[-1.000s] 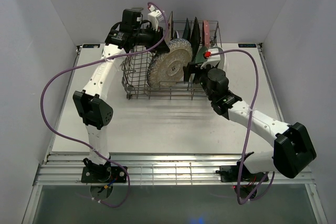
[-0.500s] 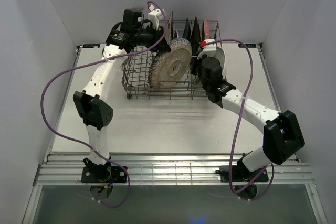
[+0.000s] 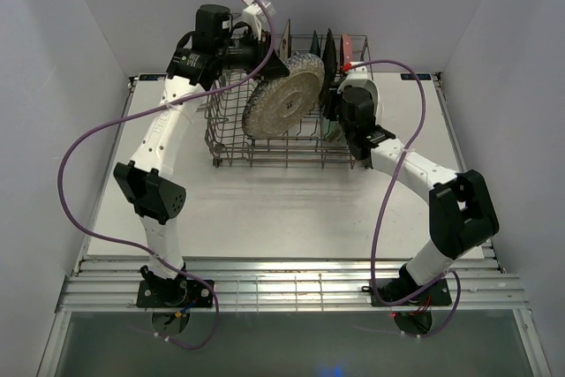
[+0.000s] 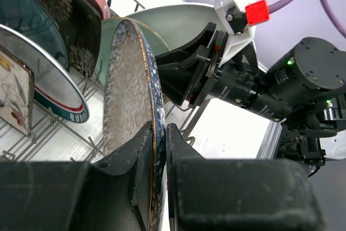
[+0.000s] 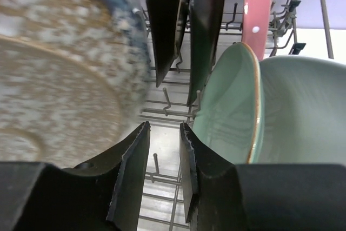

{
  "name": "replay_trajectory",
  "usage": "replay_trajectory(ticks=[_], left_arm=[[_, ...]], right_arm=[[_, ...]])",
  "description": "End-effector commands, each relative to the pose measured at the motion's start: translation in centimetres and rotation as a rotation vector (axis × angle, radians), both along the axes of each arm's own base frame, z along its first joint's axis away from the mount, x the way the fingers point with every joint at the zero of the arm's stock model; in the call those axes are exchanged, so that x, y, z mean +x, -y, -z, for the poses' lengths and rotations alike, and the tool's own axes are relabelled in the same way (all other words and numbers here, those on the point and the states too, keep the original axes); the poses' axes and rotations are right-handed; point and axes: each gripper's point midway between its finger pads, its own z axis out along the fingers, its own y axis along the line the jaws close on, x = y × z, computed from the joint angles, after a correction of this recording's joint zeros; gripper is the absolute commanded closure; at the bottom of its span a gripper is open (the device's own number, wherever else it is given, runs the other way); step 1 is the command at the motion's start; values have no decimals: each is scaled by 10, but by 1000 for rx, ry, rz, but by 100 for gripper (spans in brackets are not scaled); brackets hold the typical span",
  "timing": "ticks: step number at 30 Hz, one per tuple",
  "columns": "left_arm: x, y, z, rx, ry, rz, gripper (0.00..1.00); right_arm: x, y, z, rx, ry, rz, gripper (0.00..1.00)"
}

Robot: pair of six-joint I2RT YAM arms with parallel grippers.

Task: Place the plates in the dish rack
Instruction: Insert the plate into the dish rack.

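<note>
The speckled grey round plate (image 3: 278, 105) hangs tilted over the middle of the dish rack (image 3: 229, 143). My left gripper (image 3: 267, 66) is shut on its upper rim, and in the left wrist view the rim (image 4: 121, 96) sits pinched between both fingers of my left gripper (image 4: 159, 133). My right gripper (image 3: 331, 116) is inside the rack between the speckled plate (image 5: 54, 79) and the mint plate (image 5: 232, 101). In the right wrist view my right gripper (image 5: 164, 133) is open by a narrow gap, with only rack wire behind it.
Two dark square plates (image 5: 167, 20) and a pink plate (image 5: 257, 9) stand upright in the rack's far slots. A white plate with a red and green rim (image 4: 48, 85) and a cream flowered square plate (image 4: 13, 96) stand near the middle of the rack's far side. Upright tines (image 5: 165, 101) line the rack floor.
The speckled plate has been lifted higher. My right gripper has moved away from its edge, deeper into the rack beside the mint plate, and its jaws stand narrower than before.
</note>
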Motion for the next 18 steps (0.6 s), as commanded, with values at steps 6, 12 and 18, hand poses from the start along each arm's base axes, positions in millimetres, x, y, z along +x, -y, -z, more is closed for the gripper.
replay_trajectory(ticks=[6, 12, 18], left_arm=[[-48, -15, -149, -194, 400, 32, 100], [-45, -15, -149, -208, 374, 11, 100], [-46, -14, -154, -248, 335, -3, 100]], right_arm=[[1, -4, -18, 62, 58, -36, 65], [5, -11, -13, 76, 59, -71, 66], [4, -27, -18, 103, 84, -148, 66]])
